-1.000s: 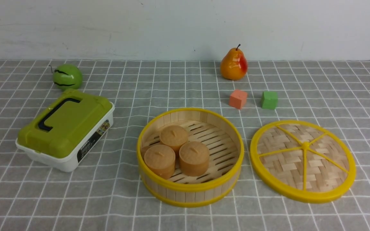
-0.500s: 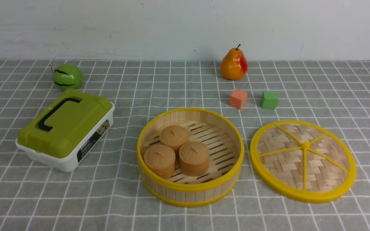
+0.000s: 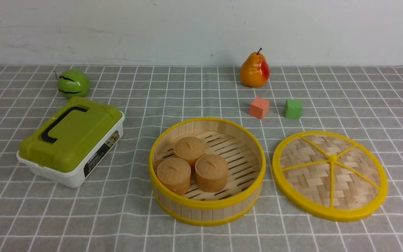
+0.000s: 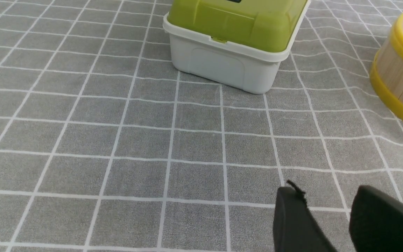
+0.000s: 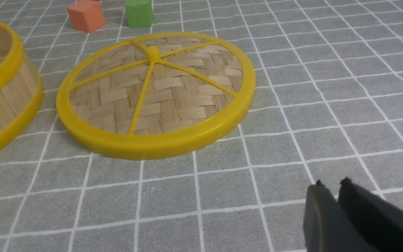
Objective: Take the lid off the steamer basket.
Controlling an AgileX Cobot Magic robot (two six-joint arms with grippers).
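Nothing on the surface (image 3: 201,238) had shifted since the earlier frames; every object sat where it had been a second before.

Nearest the robot, the right gripper (image 5: 331,185) hung just above the grey checked cloth, its two dark fingers nearly together with only a thin slit between them and nothing held. The left gripper (image 4: 327,196) hovered low over the cloth too, its fingers standing apart and empty.

Beyond them, the steamer basket (image 3: 206,206) stood uncovered in the middle, three tan round cakes (image 3: 194,166) grouped on the left of its slatted floor. The lid (image 3: 329,175) lay flat on the cloth just to the right of the basket, not touching it, knob side up. To the left sat the white box with a green lid (image 3: 70,140).

Farther back were an orange cube (image 3: 259,107) and a green cube (image 3: 293,109), then a pear (image 3: 254,71) and a small green watermelon (image 3: 73,83) near the wall.
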